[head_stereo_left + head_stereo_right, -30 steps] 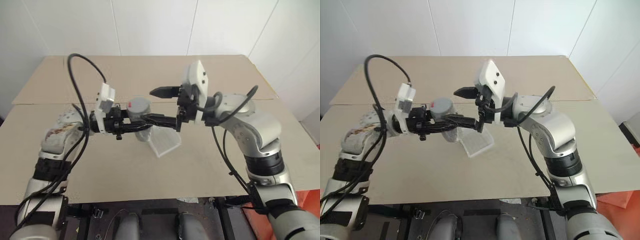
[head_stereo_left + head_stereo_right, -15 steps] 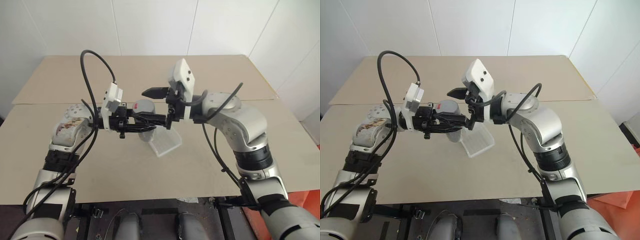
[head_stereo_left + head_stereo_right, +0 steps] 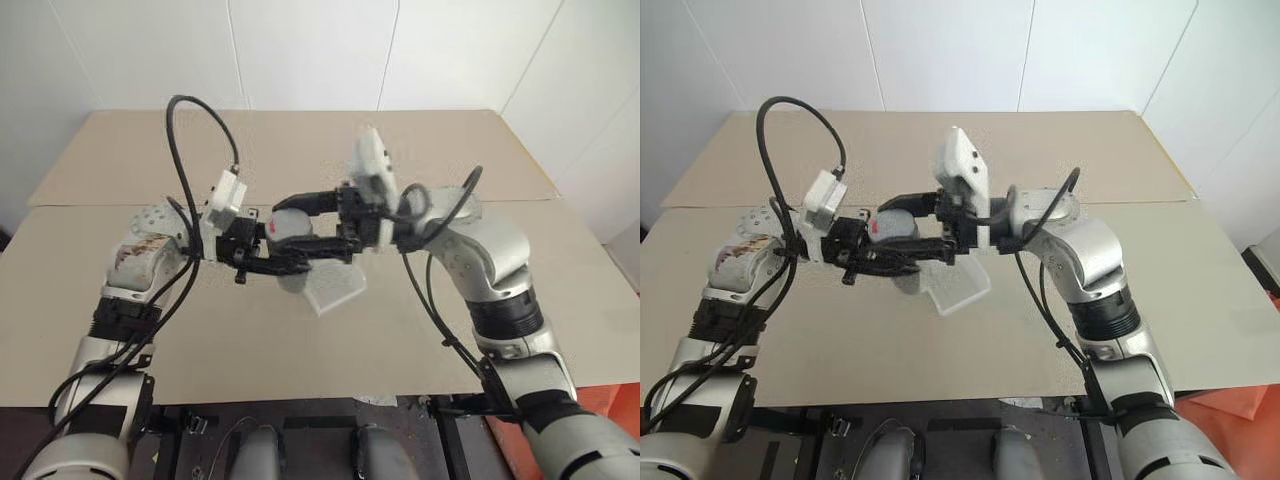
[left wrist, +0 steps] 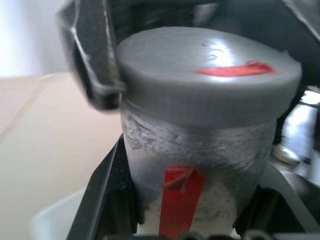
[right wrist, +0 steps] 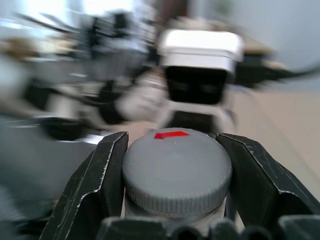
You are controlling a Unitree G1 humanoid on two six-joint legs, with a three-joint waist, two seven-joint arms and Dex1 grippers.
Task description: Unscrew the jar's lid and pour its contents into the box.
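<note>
Right claw (image 5: 175,175) has closed around the lid (image 5: 177,170)

Both end effectors are crowding the jar (image 3: 285,228) above the box (image 3: 335,288) — blocking approach there; the bench (image 3: 560,320) is lying open all around them.

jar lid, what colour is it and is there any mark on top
The round grey screw lid is plain grey with a small red mark on top, clearest in the right wrist view.

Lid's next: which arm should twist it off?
Right, most likely. The right gripper is shut on the grey lid, a finger on each side, while the left gripper clamps the jar body below, above the box.
</note>
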